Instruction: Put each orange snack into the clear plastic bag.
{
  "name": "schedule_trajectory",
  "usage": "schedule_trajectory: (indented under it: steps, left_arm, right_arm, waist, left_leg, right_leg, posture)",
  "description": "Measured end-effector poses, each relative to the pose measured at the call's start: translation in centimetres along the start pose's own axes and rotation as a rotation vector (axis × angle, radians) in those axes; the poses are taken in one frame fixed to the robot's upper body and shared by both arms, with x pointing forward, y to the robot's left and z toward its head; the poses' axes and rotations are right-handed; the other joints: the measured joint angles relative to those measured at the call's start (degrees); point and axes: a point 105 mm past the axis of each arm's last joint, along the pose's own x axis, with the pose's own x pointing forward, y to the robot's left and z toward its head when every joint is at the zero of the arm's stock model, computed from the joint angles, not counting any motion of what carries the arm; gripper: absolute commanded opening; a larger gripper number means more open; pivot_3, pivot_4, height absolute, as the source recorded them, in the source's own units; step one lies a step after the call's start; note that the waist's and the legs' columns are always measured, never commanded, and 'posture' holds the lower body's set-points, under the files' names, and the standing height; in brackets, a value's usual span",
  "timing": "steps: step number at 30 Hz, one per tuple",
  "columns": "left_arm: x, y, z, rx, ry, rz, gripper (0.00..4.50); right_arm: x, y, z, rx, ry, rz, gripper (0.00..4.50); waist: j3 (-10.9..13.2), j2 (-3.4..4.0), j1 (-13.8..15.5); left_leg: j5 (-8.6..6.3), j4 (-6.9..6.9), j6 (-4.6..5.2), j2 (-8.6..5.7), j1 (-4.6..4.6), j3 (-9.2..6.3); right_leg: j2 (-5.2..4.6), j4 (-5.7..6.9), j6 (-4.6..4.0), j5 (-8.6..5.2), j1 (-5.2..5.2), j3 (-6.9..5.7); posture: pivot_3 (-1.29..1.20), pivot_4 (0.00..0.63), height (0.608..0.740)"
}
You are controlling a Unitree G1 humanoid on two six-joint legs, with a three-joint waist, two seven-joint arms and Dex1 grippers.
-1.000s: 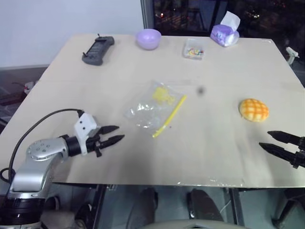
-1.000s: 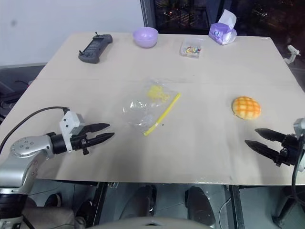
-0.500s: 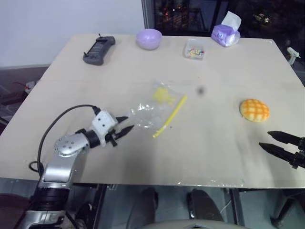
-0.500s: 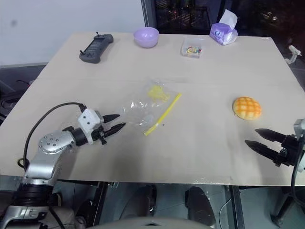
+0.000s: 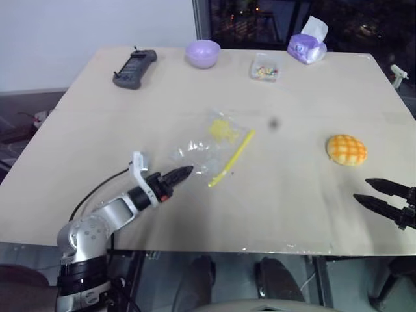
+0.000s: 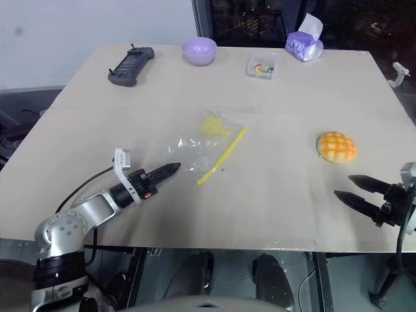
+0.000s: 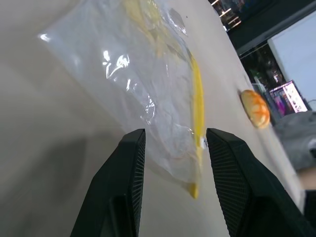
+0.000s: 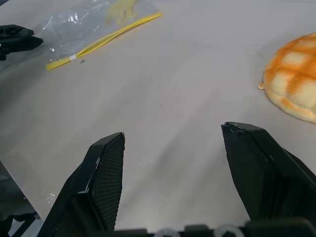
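Note:
The orange snack, a round golden bun with a grid-scored top, lies on the right side of the table. The clear plastic bag lies flat mid-table, its yellow strip on the side toward the bun. My left gripper points at the bag's near left corner, just short of it. In the left wrist view its fingers stand apart, open and empty, with the bag right ahead. My right gripper is open near the table's front right edge, a short way before the bun.
Along the far edge stand a black handheld controller, a purple bowl, a small clear box of colourful bits and a purple tissue pack. Bare tabletop lies between bag and bun.
My left arm has swung right toward the bag and its wrist has rolled, so the fingers now line up edge-on. The right gripper, bun and bag have not moved.

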Motion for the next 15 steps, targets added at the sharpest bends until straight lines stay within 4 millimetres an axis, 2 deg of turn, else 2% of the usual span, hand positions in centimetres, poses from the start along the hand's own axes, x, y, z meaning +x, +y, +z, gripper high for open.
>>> schedule_trajectory:
  steps: [8, 11, 15]
  left_arm:
    - [-0.3, 0.1, -1.1, 0.007, 0.085, 0.025, 2.07]
    - [0.7, 0.1, -1.1, 0.008, 0.077, 0.037, 2.07]
    - [3.2, -0.1, -0.7, -0.032, 0.033, 0.052, 2.07]
  right_arm:
    - [0.1, -0.1, 0.1, -0.007, -0.002, -0.003, 3.4]
    - [0.1, -0.1, 0.1, -0.008, -0.001, -0.006, 3.4]
    - [0.1, -0.2, 0.2, -0.012, -0.003, -0.01, 3.4]
  waist:
    - [-0.01, 0.02, 0.16]
    - [-0.03, 0.01, 0.54]
    - [-0.11, 0.07, 1.34]
  left_leg:
    - [0.0, 0.0, 0.0, -0.01, 0.01, 0.02]
    - [0.0, 0.0, 0.0, -0.02, 0.02, 0.02]
    - [0.0, 0.04, 0.0, -0.06, 0.05, -0.01]
  right_leg:
    - [0.0, -0.01, 0.0, 0.0, 0.0, 0.02]
    - [0.0, -0.02, 0.0, 0.0, 0.03, 0.02]
    - [-0.02, -0.03, 0.0, 0.0, 0.12, -0.02]
  posture:
    - [0.0, 0.15, 0.74]
    - [0.0, 0.15, 0.74]
    - [0.0, 0.15, 0.74]
